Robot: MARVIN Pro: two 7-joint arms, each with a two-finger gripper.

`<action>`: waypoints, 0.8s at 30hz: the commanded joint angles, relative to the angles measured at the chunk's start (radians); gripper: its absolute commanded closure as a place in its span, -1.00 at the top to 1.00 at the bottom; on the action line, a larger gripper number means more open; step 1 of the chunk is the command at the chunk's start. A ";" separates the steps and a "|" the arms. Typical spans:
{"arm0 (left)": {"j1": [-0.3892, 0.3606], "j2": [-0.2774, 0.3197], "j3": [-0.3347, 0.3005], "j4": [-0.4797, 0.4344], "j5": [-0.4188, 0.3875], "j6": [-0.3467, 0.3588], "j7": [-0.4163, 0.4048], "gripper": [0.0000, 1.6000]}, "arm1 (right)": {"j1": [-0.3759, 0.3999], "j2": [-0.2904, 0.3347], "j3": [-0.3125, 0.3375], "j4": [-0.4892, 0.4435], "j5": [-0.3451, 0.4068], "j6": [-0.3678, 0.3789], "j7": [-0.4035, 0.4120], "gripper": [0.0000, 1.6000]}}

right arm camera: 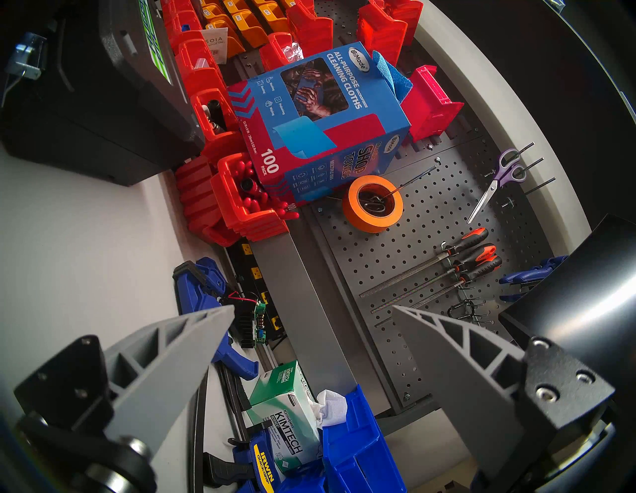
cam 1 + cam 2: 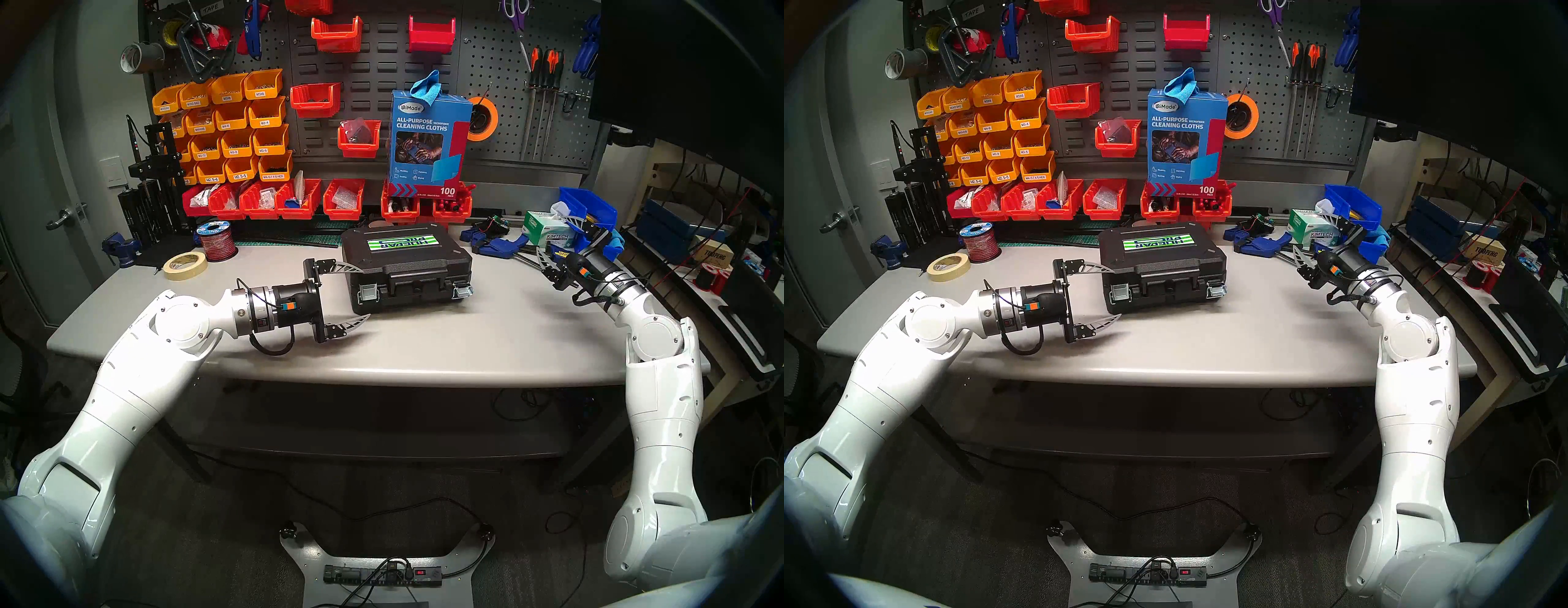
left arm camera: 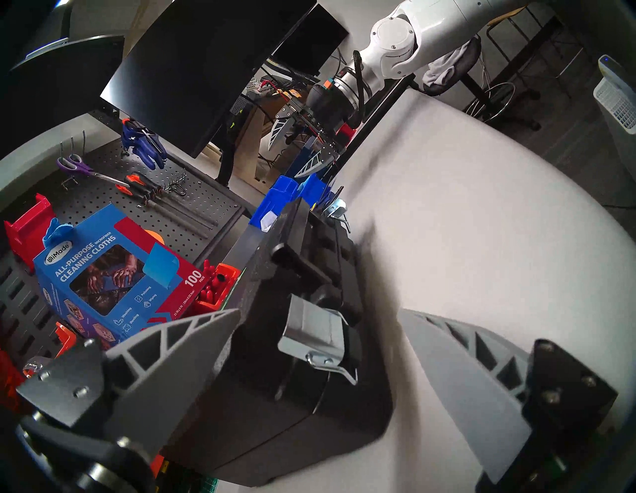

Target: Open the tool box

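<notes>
Approaching the closed tool box [image 2: 407, 265], we hold our left gripper [image 2: 364, 293] spread wide and empty; its near latch [image 3: 318, 339] sits just ahead, awaiting release.

Masking tape roll [image 2: 185, 265] & red wire spool [image 2: 217, 242] on table [image 2: 424, 339], far-left.

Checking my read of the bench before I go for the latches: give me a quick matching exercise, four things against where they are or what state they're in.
Things:
1. tool box
2. left end effector
3. right end effector
4. masking tape roll

States or places:
A. open, by the blue bins
B. lying flat at the table's far left
C. lid shut
D. open, at the box's left corner

Pairs: 1-C, 2-D, 3-A, 4-B
</notes>
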 commanded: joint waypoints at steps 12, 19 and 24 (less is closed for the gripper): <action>0.039 0.004 -0.005 -0.030 0.066 0.006 0.033 1.00 | 0.015 0.002 0.000 -0.013 0.000 0.000 -0.002 1.00; 0.025 -0.025 0.000 0.004 0.113 -0.004 0.067 1.00 | 0.015 0.001 0.000 -0.013 0.000 0.000 -0.002 1.00; 0.018 -0.032 0.003 0.013 0.118 -0.011 0.072 1.00 | 0.015 0.001 0.000 -0.013 -0.001 0.000 -0.001 1.00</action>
